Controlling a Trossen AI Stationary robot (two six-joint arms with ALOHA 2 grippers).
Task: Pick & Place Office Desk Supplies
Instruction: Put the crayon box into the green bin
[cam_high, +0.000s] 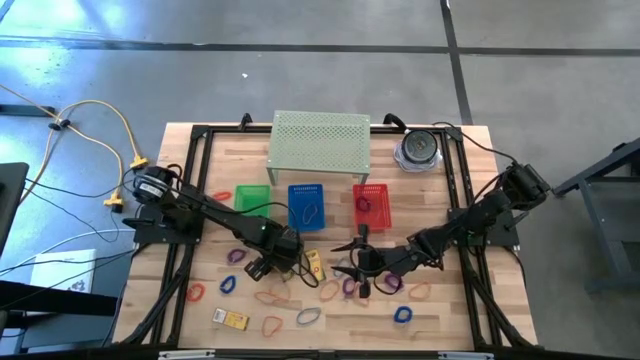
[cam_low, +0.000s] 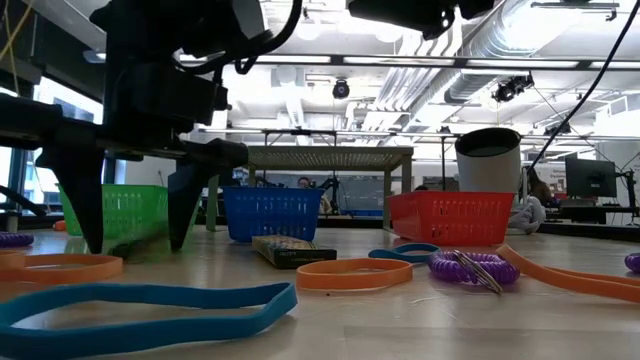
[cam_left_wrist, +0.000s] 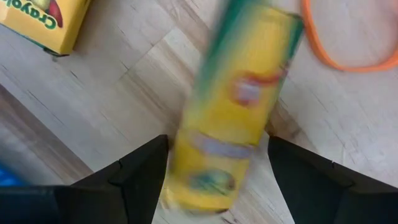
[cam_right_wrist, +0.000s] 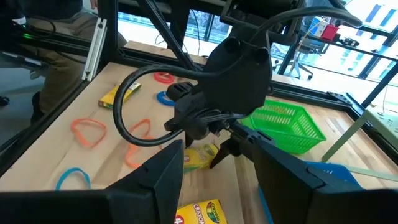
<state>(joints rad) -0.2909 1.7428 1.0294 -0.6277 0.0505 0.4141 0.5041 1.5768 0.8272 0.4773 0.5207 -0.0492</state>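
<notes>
Straddling a yellow crayon box (cam_left_wrist: 233, 106) with its dark, flat fingers (cam_left_wrist: 140, 177) spread wide on either side, the left gripper (cam_high: 268, 262) hangs near the table's middle front and grips nothing, the glossy oblong box showing blurred between the fingers. The right gripper (cam_high: 352, 262), jaws parted and empty, hovers over the pale wooden table (cam_high: 450, 310) close by, among thin rubber-band loops. A second crayon box (cam_high: 231, 319) lies near the front edge, and green (cam_high: 251, 197), blue (cam_high: 307, 204) and red (cam_high: 372, 204) mesh baskets stand behind.
</notes>
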